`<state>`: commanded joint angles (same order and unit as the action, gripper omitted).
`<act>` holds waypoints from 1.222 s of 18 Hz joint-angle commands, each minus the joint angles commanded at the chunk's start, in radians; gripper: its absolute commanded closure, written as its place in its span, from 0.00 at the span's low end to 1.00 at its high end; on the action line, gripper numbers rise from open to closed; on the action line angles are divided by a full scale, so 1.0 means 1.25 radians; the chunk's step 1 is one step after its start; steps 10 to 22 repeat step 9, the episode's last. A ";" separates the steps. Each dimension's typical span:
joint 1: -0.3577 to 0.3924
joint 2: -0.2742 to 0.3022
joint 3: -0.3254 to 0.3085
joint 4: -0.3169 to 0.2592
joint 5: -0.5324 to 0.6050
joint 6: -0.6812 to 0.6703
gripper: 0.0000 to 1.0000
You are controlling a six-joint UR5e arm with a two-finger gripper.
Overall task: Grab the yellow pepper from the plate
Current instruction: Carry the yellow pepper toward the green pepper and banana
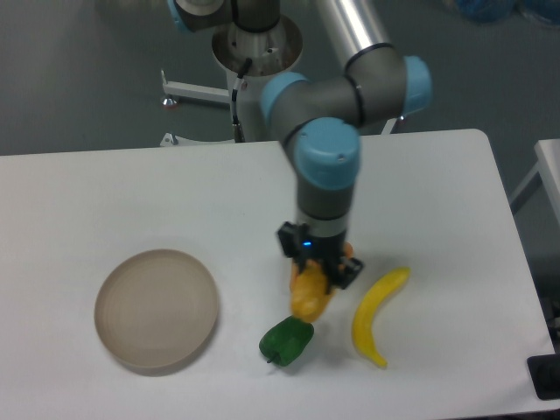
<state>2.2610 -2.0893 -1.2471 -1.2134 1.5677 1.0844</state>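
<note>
The yellow pepper (308, 296) is yellow-orange and sits between the dark fingers of my gripper (319, 278), right of the table's middle and well away from the plate. The gripper points straight down and is shut on the pepper's upper part. The pepper hangs well above the table. The plate (156, 308) is a round beige dish at the front left with nothing in it.
A green pepper (286, 341) lies well below the yellow pepper. A curved yellow banana (376, 317) lies to the right of the gripper. A small orange piece (350, 251) shows behind the gripper. The table's front edge is close below.
</note>
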 joint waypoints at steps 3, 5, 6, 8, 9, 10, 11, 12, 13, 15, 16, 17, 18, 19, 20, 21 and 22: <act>0.016 -0.002 -0.001 0.001 0.001 0.033 0.64; 0.018 -0.005 -0.001 0.005 0.010 0.037 0.64; 0.022 -0.006 -0.002 0.006 0.013 0.039 0.64; 0.027 -0.006 -0.001 0.009 0.016 0.039 0.64; 0.027 -0.009 0.000 0.009 0.016 0.039 0.64; 0.027 -0.009 0.000 0.009 0.016 0.039 0.64; 0.027 -0.009 0.000 0.009 0.016 0.039 0.64; 0.027 -0.009 0.000 0.009 0.016 0.039 0.64; 0.027 -0.009 0.000 0.009 0.016 0.039 0.64; 0.027 -0.009 0.000 0.009 0.016 0.039 0.64; 0.027 -0.009 0.000 0.009 0.016 0.039 0.64; 0.027 -0.009 0.000 0.009 0.016 0.039 0.64; 0.027 -0.009 0.000 0.009 0.016 0.039 0.64; 0.027 -0.009 0.000 0.009 0.016 0.039 0.64; 0.027 -0.009 0.000 0.009 0.016 0.039 0.64; 0.027 -0.009 0.000 0.009 0.016 0.039 0.64; 0.027 -0.009 0.000 0.009 0.016 0.039 0.64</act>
